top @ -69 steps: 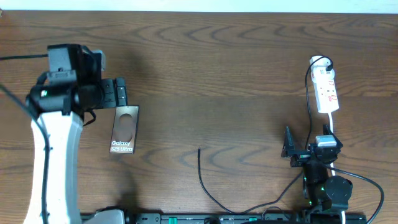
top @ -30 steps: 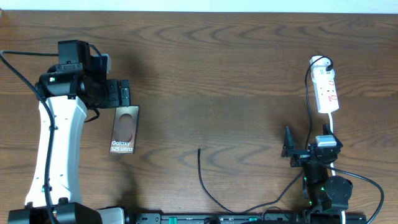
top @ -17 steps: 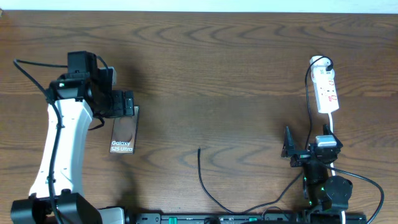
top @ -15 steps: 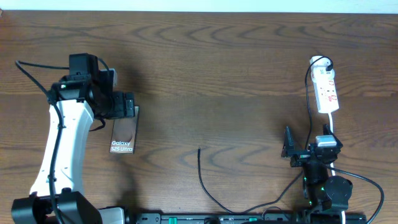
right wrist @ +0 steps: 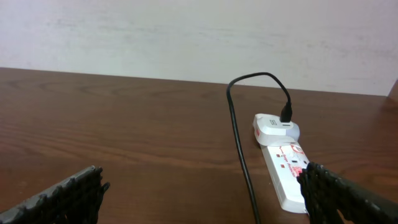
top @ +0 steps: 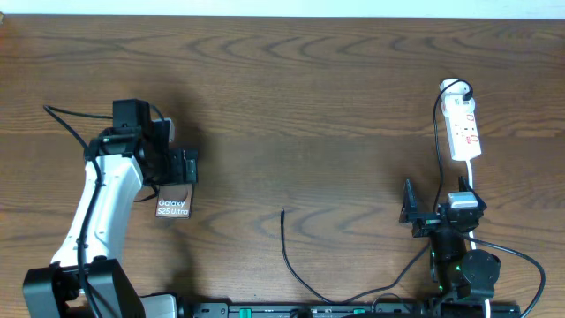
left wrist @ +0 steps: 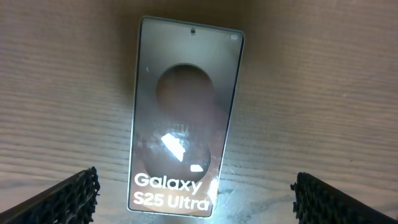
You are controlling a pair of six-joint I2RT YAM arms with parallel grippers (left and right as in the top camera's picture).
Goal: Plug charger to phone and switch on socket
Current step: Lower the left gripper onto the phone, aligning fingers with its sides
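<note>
The phone (top: 174, 202) lies flat at the left, glossy side up with white "Galaxy S25 Ultra" lettering, and is in the middle of the left wrist view (left wrist: 186, 112). My left gripper (top: 181, 167) hovers over the phone's far end, open and empty, with its fingertips wide on either side (left wrist: 199, 208). The charger cable's free tip (top: 282, 213) lies at the front centre. The cable runs back to a white adapter (right wrist: 273, 127) in the socket (top: 463, 128), a white strip at the far right (right wrist: 287, 169). My right gripper (top: 436, 208) is open and empty in front of the socket (right wrist: 208, 199).
The charger cable (top: 305, 284) curves along the front edge towards the right arm's base (top: 459, 269). In the right wrist view the cable (right wrist: 239, 140) runs down beside the socket. A pale wall stands behind the table's far edge.
My left arm has swung right and nearer the front, bringing its gripper from beyond the phone's far end to over that end. The right arm, cable and socket have not moved.
</note>
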